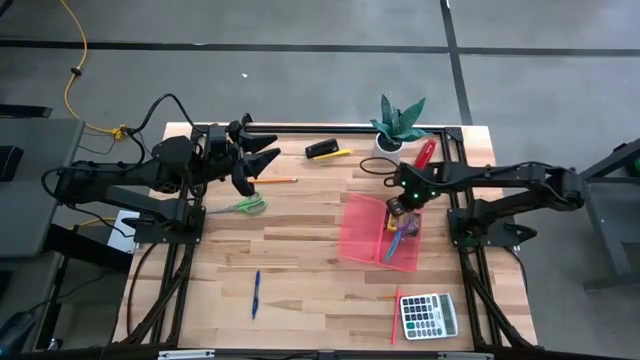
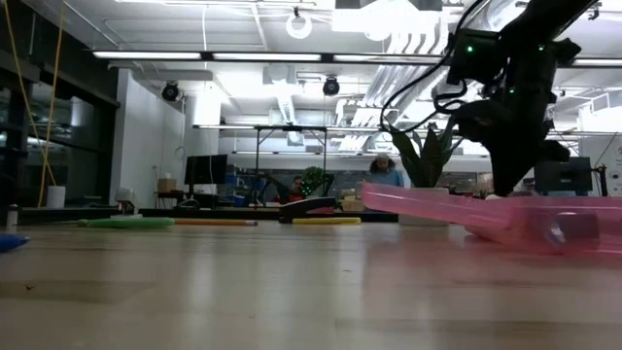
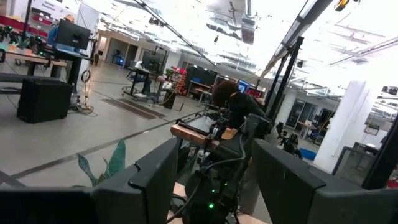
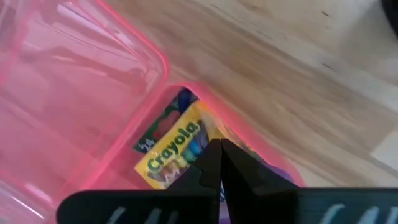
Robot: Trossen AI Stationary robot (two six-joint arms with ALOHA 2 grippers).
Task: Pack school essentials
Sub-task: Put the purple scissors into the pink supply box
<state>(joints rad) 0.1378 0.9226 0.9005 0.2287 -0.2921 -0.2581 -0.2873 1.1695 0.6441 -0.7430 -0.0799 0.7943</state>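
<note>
The pink tray [image 1: 365, 228] already holds the crayon box [image 4: 176, 146] and purple scissors [image 1: 403, 243]. The right tool [image 1: 396, 208] hangs over them, clenched and empty. The left tool [image 1: 255, 160] waits released. Green scissors [image 1: 246, 206], blue pen [image 1: 256, 293] and pencils [image 1: 278, 180] lie on the surface [image 1: 300, 260], unpacked.
</note>
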